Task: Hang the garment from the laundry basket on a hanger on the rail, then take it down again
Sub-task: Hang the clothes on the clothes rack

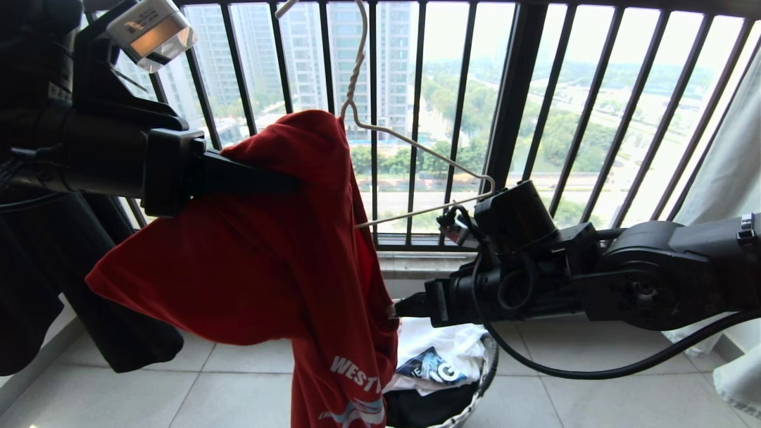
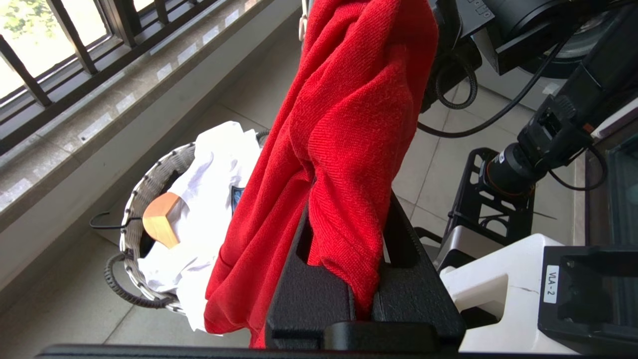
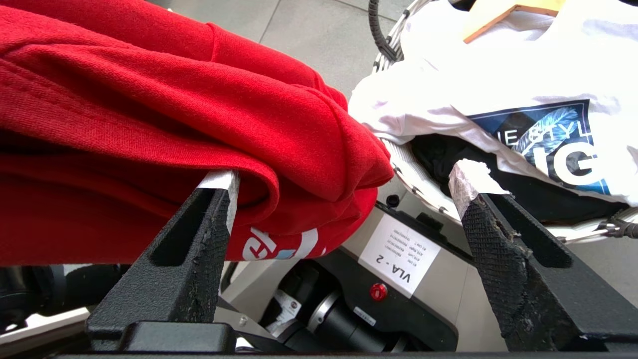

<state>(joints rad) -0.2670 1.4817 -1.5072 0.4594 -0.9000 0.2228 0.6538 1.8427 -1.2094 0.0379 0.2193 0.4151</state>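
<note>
Two arms up: left gripper (image 2: 349, 234) pinches the red garment (image 1: 267, 249) high, right gripper (image 3: 344, 184) spread wide beside it, tiled floor (image 1: 594, 392) below.

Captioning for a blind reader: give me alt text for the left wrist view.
The left gripper is shut on a bunched red knit T-shirt that hangs over a tiled floor. Beside it, a small round woven laundry basket holds a white printed shirt and a light wooden hanger.
</note>
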